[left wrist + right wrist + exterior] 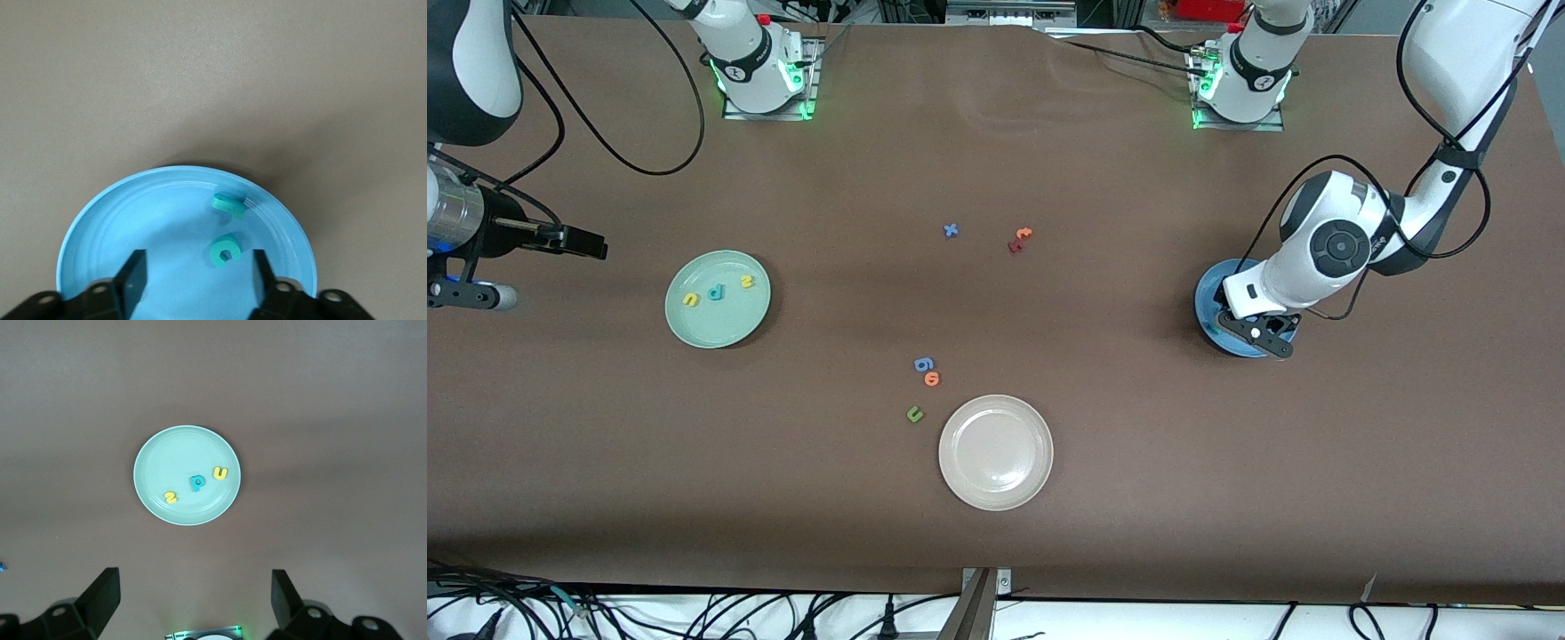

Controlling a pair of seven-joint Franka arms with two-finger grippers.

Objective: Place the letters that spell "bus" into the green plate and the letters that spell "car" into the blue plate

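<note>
Teal c (pixel 225 251) and another teal letter (pixel 229 206) lie in the blue plate (pixel 107 227), at the left arm's end of the table. Over this plate the left gripper (pixel 197 280) hangs with fingers released, grasping nothing. Yellow u (pixel 220 473), teal p (pixel 196 482) and yellow 2 (pixel 171 497) lie in the green plate (pixel 167 450). Over the table near it the right gripper (pixel 193 600) waits, fingers spread and empty.

left gripper (pixel 197 280): i see it low, pointing down, jaws apart, nothing between
right gripper (pixel 193 603): raised, jaws wide, waiting
</note>
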